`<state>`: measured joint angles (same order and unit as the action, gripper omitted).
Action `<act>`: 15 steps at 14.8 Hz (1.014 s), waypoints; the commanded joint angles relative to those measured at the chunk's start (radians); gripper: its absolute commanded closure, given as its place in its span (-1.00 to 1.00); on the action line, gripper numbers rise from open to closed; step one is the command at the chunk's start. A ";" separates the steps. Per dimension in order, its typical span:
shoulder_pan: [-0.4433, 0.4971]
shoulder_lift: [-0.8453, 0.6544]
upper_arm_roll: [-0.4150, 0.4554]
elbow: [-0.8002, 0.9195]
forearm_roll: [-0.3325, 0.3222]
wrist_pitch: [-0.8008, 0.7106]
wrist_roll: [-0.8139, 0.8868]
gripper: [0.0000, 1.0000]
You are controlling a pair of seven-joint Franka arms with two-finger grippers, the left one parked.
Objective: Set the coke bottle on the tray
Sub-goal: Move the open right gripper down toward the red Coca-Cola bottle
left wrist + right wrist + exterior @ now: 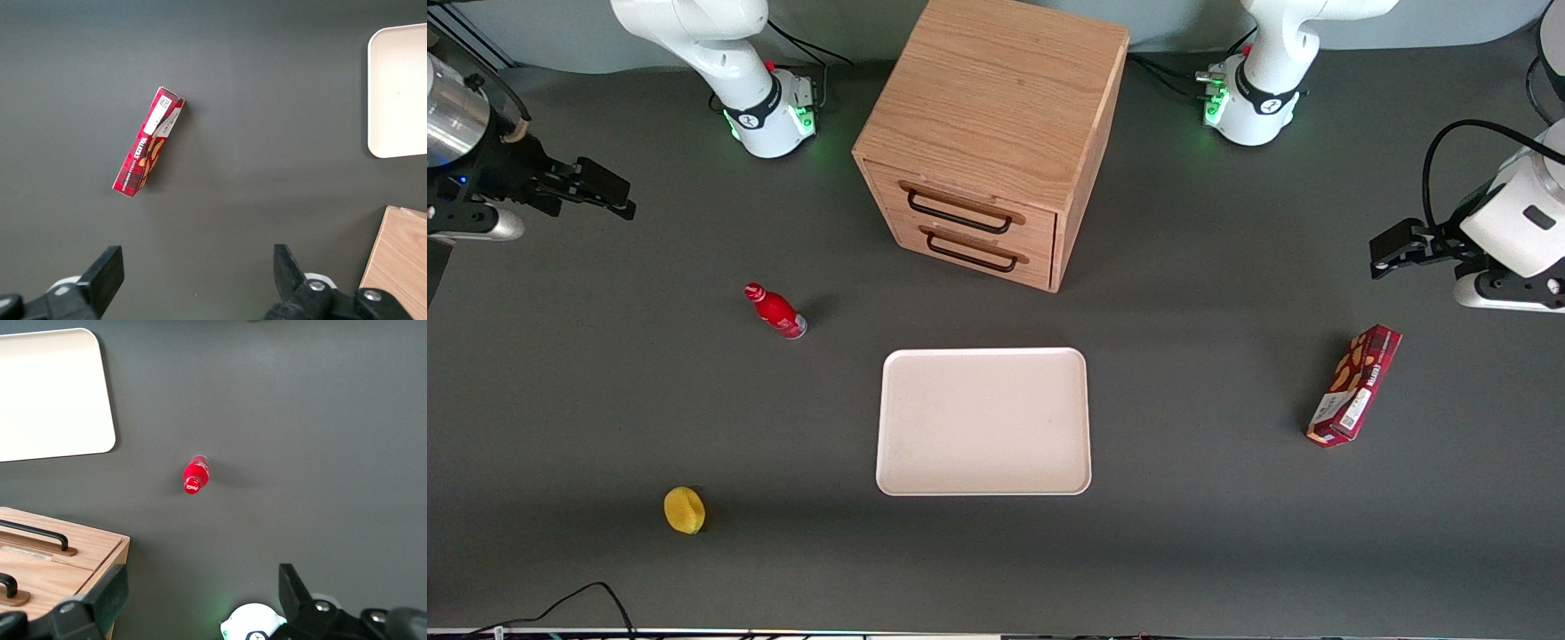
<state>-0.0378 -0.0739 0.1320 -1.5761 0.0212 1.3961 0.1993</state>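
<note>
The coke bottle, small and red with a red cap, stands upright on the dark table. It is beside the tray, toward the working arm's end and a little farther from the front camera. It also shows in the right wrist view. The tray is pale cream-pink, flat and bare, nearer to the front camera than the cabinet; a part of it shows in the right wrist view. My right gripper hovers at the working arm's end of the table, well apart from the bottle. It is open and empty.
A wooden two-drawer cabinet stands at the table's middle, both drawers shut. A yellow fruit lies nearer to the front camera than the bottle. A dark-red snack box lies toward the parked arm's end.
</note>
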 commanded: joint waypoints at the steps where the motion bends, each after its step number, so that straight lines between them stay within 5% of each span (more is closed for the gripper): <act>1: -0.001 0.026 -0.008 0.032 0.014 -0.031 -0.005 -1.00; 5: 0.009 0.019 -0.005 -0.048 0.028 -0.027 -0.006 -1.00; 11: 0.010 -0.162 0.052 -0.727 0.098 0.586 0.000 -1.00; 15: 0.010 -0.086 0.067 -0.858 0.094 0.849 -0.001 -1.00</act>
<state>-0.0297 -0.1485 0.2023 -2.3614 0.0938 2.1503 0.2003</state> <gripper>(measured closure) 0.000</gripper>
